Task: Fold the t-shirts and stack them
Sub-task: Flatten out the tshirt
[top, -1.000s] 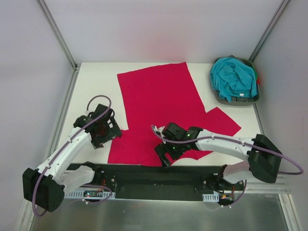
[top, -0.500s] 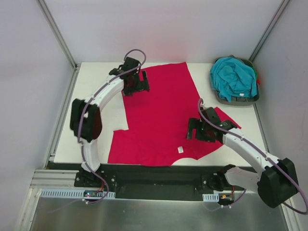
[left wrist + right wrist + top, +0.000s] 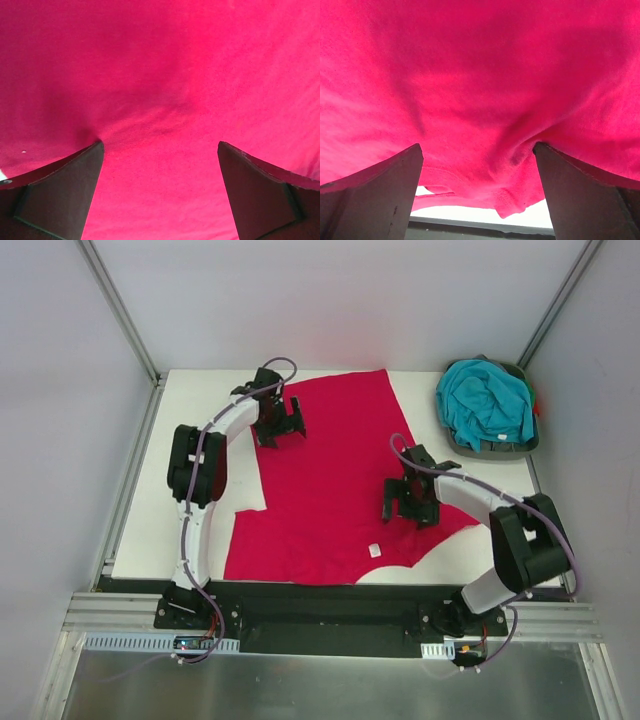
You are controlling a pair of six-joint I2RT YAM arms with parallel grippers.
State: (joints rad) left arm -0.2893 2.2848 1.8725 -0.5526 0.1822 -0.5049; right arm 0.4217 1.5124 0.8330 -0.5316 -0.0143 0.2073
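The crimson-red t-shirt (image 3: 330, 470) lies spread flat on the white table, its small white tag (image 3: 373, 551) near the front edge. The teal t-shirt (image 3: 485, 400) sits bunched in the tray at the back right. My left gripper (image 3: 283, 420) is open, pressed down on the shirt's far left part; red cloth (image 3: 160, 100) fills its wrist view between the fingers (image 3: 65, 190). My right gripper (image 3: 412, 505) is open, down on the shirt's right side near the right sleeve; cloth (image 3: 480, 90) bunches between its fingers (image 3: 585, 200).
The dark grey-green tray (image 3: 528, 443) stands at the back right corner. White table (image 3: 200, 430) shows left of the shirt. Frame posts rise at both back corners. The black rail (image 3: 330, 605) runs along the near edge.
The left gripper shifted toward the far side on the shirt's far left part. The right gripper moved right and back; its arm swung in. The right sleeve is now partly folded inward.
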